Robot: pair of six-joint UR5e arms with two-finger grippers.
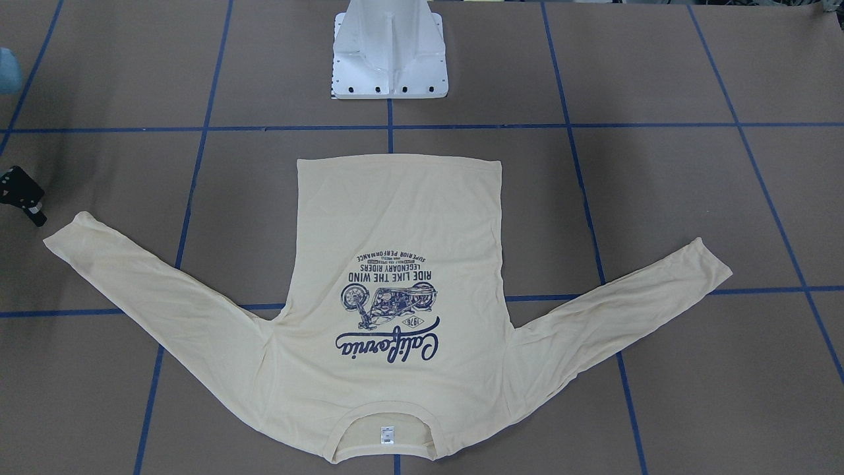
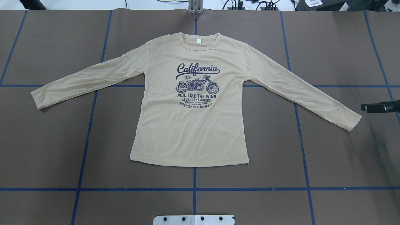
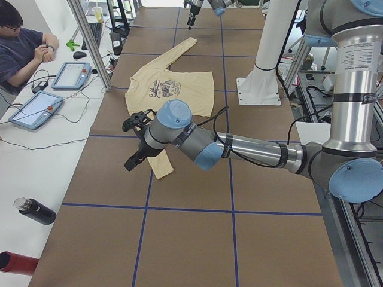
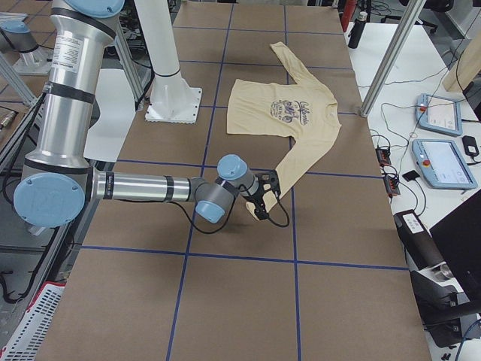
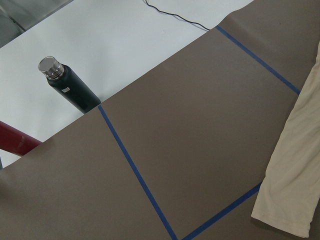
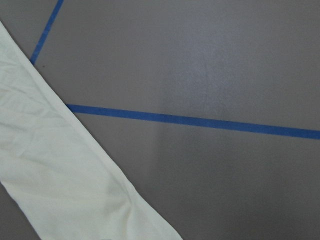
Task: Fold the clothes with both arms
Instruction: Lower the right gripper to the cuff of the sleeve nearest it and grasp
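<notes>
The clothes are one cream-yellow long-sleeved T-shirt [image 2: 187,131] [image 1: 395,224] lying flat on the brown table with its navy "California" motorcycle print up, both sleeves spread outward, and the collar away from the robot. My right gripper [image 2: 364,107] hovers just beyond the right sleeve's cuff [image 2: 351,120], apart from it; it also shows at the front view's left edge [image 1: 38,216]. I cannot tell how its jaws stand. My left gripper [image 3: 130,162] shows only in the exterior left view, above the left cuff [image 3: 163,167], so I cannot tell its state. Each wrist view shows a sleeve [image 5: 295,170] [image 6: 55,170] and no fingers.
The white pedestal base [image 1: 389,59] stands behind the shirt's hem. A black bottle [image 5: 72,90] and a red bottle [image 3: 15,263] stand on the white side table. A person [image 3: 24,48] sits there by teach pendants [image 3: 36,107]. Blue tape lines [image 2: 194,189] grid the table.
</notes>
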